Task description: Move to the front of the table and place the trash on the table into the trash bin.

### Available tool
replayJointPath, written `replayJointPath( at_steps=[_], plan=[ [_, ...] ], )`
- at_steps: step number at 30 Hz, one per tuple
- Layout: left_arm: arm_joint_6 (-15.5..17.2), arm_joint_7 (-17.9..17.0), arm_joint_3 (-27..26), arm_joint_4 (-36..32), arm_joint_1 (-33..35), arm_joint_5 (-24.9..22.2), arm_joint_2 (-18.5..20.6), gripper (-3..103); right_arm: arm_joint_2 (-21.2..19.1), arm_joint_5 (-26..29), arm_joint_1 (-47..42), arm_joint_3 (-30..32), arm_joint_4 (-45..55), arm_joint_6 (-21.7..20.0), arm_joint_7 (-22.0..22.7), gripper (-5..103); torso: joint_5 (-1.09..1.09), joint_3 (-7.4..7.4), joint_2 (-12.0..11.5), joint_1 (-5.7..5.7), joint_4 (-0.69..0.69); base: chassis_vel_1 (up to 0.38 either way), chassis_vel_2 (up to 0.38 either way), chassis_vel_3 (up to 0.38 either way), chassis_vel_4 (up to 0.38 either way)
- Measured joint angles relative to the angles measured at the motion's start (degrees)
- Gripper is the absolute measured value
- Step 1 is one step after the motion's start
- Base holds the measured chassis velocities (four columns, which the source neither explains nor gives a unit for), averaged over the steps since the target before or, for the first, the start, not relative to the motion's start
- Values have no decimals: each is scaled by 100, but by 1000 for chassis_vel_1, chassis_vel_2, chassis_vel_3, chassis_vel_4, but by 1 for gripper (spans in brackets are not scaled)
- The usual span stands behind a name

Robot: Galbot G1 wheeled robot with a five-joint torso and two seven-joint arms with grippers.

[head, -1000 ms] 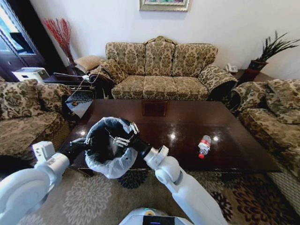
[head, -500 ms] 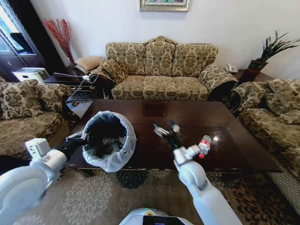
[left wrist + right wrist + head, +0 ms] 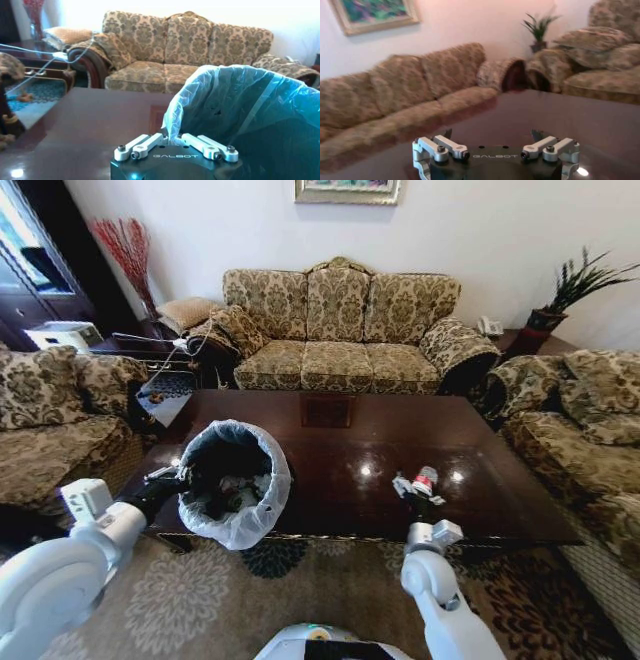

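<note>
The trash bin (image 3: 252,523), dark with a whitish bag over its rim, hangs at the left front edge of the dark glossy table (image 3: 340,442). My left gripper (image 3: 168,473) is shut on the bag's rim, and its fingers (image 3: 150,141) pinch the plastic of the trash bin (image 3: 250,108). Several bits of trash (image 3: 228,496) lie inside the bin. My right gripper (image 3: 416,486) stands open at the table's right front, right in front of a clear bottle (image 3: 427,474) with a red label. Nothing lies between its open fingers (image 3: 442,145).
A patterned sofa (image 3: 340,330) stands behind the table, with armchairs to the left (image 3: 50,415) and right (image 3: 575,415). A side table (image 3: 160,395) with cables sits at the back left. Patterned carpet (image 3: 200,600) lies in front of the table.
My right arm has swung from over the trash bin across to the right, down to the bottle. The left gripper has kept its hold on the bin.
</note>
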Motion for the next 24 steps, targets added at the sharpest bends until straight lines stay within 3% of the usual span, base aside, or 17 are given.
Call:
replayJointPath(
  at_steps=[5, 7, 13, 16, 19, 21, 24],
  plan=[
    [-2, 20, 75, 0, -32, 12, -17, 2, -38, 154, 52, -63, -287, -76, 12, 100, -1, 1, -1, 1, 0, -225, -233, 212, 180],
    [-23, 43, 80, -5, -29, 13, -42, 2, -65, 257, 125, -165, -422, -304, 9, 100, 6, 1, -1, 1, -1, -122, -95, 78, 78],
    [-37, 62, 84, -2, 4, 65, -109, 2, -158, 463, 238, -329, -595, -567, -137, 100, -11, 1, -1, 1, 0, 7, 11, -6, -2],
    [-44, 74, 104, 0, 12, 103, -120, 2, -170, 552, 254, -434, -565, -683, -202, 100, -5, 1, -1, 1, 6, 67, 113, -12, -13],
    [-49, 102, 200, -1, -50, 132, -131, 2, -118, 582, 359, -525, -614, -856, -200, 100, -8, 0, -1, 0, 2, 38, 40, 4, -4],
    [-50, 122, 232, -1, -88, 137, -146, 2, -40, 549, 476, -557, -772, -839, -73, 100, 4, 1, -2, 1, 1, 0, 0, 0, 0],
    [-50, 133, 233, -1, -87, 139, -163, 2, 9, 585, 531, -563, -840, -832, 44, 100, -2, 1, -2, 1, -1, -25, -35, 2, 7]
  ],
)
